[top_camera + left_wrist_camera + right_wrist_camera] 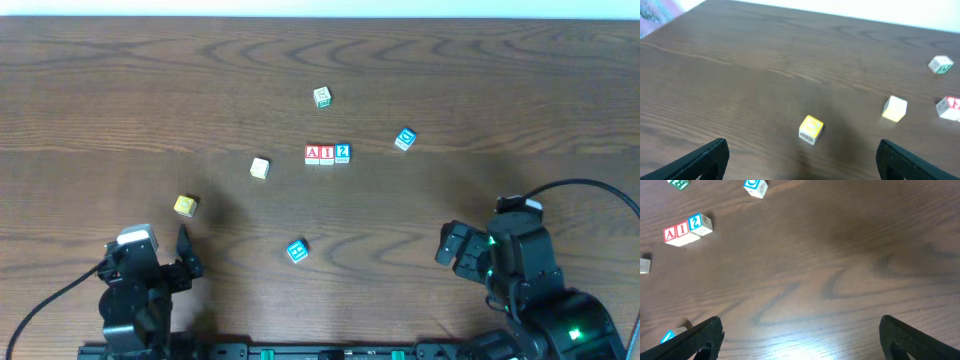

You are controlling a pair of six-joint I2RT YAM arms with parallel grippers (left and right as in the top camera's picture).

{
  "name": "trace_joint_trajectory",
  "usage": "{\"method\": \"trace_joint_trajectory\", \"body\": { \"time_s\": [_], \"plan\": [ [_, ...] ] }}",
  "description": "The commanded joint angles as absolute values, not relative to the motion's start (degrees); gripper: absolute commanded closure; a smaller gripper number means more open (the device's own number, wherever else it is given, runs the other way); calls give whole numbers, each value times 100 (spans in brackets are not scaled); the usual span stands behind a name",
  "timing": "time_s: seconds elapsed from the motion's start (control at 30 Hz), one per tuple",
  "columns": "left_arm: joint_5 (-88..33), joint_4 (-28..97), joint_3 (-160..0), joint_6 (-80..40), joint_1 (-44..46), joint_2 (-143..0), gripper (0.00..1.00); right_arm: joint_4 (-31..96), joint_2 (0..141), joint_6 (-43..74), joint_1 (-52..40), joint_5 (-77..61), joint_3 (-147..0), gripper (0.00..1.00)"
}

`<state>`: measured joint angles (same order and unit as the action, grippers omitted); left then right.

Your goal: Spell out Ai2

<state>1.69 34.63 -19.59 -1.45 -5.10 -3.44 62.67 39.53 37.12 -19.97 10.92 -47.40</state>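
Three blocks stand touching in a row at the table's middle: a red A block (312, 154), a red I block (326, 154) and a blue 2 block (343, 153). The row also shows in the right wrist view, with A (670, 234), I (682, 230) and 2 (699, 223). My left gripper (185, 250) is open and empty near the front left. My right gripper (452, 246) is open and empty near the front right. Both are far from the row.
Loose blocks lie around: a yellow one (185, 206) (811, 129), a cream one (260, 168) (895, 108), a green-lettered one (322, 97) (941, 64), a blue one at the right (405, 139) (755, 187), and a blue one in front (296, 250).
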Motion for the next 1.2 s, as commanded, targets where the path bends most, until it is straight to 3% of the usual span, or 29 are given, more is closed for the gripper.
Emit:
{"method": "trace_joint_trajectory", "body": {
  "time_s": [0.0, 1.17],
  "plan": [
    [148, 3221, -1660, -281, -532, -274, 5, 6259, 3938, 3813, -2034, 1111, -4744, 1],
    [145, 2838, -786, -384, -523, -25, 5, 6261, 3938, 3813, -2032, 1111, -4744, 1]
  ]
}}
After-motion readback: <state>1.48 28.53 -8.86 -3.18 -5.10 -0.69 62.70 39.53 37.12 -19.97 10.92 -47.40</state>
